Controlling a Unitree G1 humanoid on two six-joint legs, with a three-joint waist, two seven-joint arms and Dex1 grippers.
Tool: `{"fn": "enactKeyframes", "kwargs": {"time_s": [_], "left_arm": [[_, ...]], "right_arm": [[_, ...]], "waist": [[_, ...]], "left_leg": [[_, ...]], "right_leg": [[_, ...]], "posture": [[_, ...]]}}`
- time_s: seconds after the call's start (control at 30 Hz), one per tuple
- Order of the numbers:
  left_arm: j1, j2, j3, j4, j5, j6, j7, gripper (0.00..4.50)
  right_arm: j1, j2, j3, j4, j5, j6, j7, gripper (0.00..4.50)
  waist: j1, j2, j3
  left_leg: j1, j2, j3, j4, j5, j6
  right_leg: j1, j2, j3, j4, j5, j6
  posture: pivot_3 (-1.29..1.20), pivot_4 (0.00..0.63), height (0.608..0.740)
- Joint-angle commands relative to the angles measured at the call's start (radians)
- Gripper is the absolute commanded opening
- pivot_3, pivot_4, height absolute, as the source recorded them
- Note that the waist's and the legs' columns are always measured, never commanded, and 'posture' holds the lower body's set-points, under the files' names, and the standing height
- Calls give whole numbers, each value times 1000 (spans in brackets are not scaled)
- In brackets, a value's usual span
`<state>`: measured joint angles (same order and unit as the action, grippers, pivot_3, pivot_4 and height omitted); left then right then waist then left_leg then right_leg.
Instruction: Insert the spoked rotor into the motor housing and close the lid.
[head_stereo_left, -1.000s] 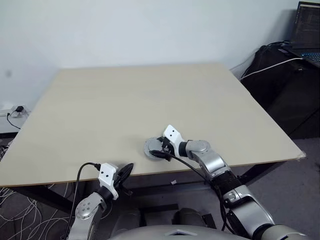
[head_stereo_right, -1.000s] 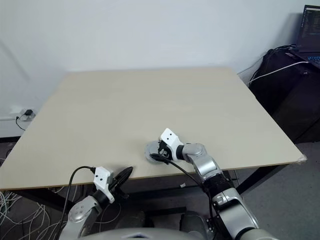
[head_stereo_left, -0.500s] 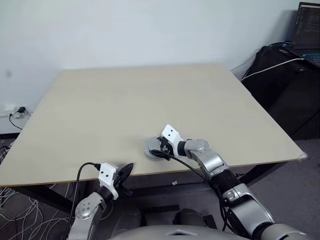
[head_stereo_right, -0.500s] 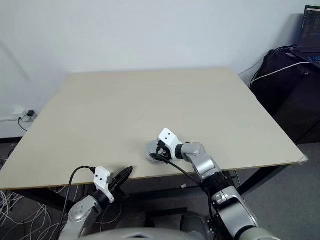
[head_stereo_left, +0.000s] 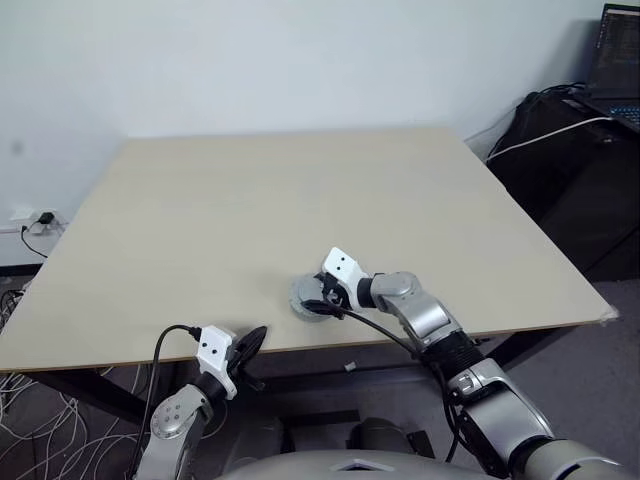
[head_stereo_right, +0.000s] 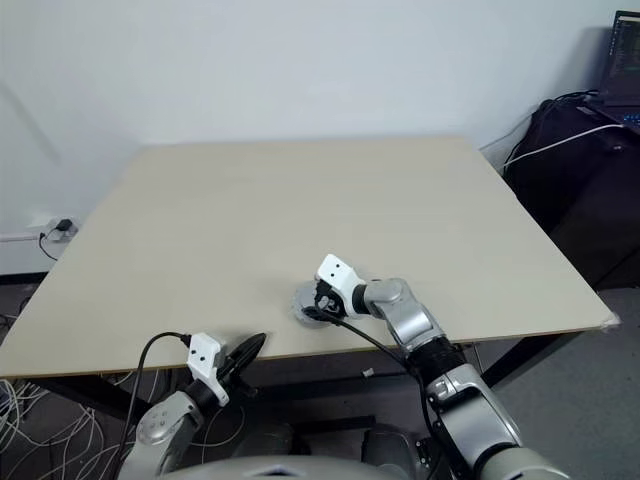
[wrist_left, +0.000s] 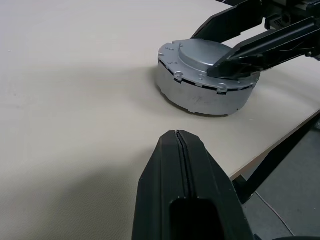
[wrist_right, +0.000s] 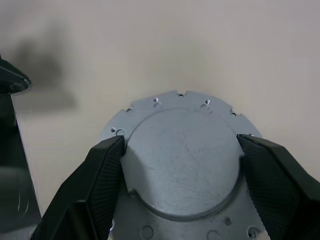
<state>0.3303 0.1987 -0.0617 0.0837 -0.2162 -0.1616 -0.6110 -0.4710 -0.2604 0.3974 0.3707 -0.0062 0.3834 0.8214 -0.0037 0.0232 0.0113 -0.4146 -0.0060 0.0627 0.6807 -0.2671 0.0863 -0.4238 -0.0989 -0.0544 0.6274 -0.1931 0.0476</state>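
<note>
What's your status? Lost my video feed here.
Left gripper shut, idle at the table edge. Right gripper straddles the lid's raised centre. Lid sits on the housing. Nothing in the way.

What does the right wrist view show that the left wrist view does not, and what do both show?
Right wrist view alone: the lid's smooth top from above, with small holes in its notched rim, and the right gripper's fingers against both sides of the raised centre. Left wrist view alone: the motor housing's side wall and the table edge. Both: the shut left gripper and the lid on the housing.
</note>
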Motion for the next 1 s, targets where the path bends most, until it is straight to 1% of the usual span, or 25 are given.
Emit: {"fn": "enactKeyframes", "kwargs": {"time_s": [0.03,0.23,0.33,0.4,0.47,0.53,0.6,0.7,0.73,0.77,1.0], "left_arm": [[-10,-2,3,-23,-14,-9,0,0],[-10,3,7,-22,-6,-15,5,0],[-12,17,5,-17,33,-21,28,0],[-22,31,14,16,78,-26,67,0],[-43,46,49,73,118,-78,124,0],[-126,87,119,47,57,-54,120,0],[-190,110,146,7,18,-26,107,0],[-268,111,122,-30,6,5,81,0],[-293,108,106,-35,4,21,67,0],[-314,107,90,-37,4,38,54,0],[-444,108,-18,30,13,164,-49,0]], "right_arm": [[8,-29,20,38,-36,52,9,3294],[12,-14,9,37,-30,52,-14,3294],[19,-7,10,31,-31,49,-22,3294],[22,-4,11,27,-30,48,-26,3294],[25,-1,12,24,-29,49,-27,3294],[26,0,13,23,-29,49,-28,3294],[26,2,13,23,-30,48,-28,3294],[27,8,10,27,-30,45,-33,3294],[27,11,9,27,-30,45,-36,3294],[29,15,9,26,-30,45,-38,3294],[41,31,14,13,-33,49,-46,3294]], "waist": [[3,0,0],[7,0,0],[7,0,0],[7,0,0],[7,0,0],[9,-2,1],[15,-4,0],[16,-1,-3],[16,-1,-3],[15,-2,-4],[2,-4,-5]], "left_leg": [[0,0,0,0,0,0],[0,0,0,-1,0,0],[0,0,0,-1,0,0],[0,0,0,-1,0,0],[1,0,0,-2,0,0],[1,1,0,-2,0,0],[0,1,-2,-2,0,-1],[0,1,-1,-2,1,-1],[1,1,0,-2,1,-1],[1,0,0,-2,1,-1],[2,0,1,-2,1,-1]], "right_leg": [[0,0,0,0,0,0],[0,0,0,0,-1,1],[0,0,0,0,-1,1],[0,0,0,0,-1,2],[0,0,0,0,-1,2],[0,1,0,0,-1,2],[-1,1,-2,1,-1,1],[0,0,-2,1,0,0],[0,1,0,0,3,-4],[1,0,0,0,3,-4],[0,5,0,0,3,-4]], "posture": [[0,0,740],[0,0,740],[0,0,740],[0,0,740],[0,0,740],[0,0,740],[0,0,740],[0,0,740],[0,0,740],[0,0,740],[0,0,740]]}}
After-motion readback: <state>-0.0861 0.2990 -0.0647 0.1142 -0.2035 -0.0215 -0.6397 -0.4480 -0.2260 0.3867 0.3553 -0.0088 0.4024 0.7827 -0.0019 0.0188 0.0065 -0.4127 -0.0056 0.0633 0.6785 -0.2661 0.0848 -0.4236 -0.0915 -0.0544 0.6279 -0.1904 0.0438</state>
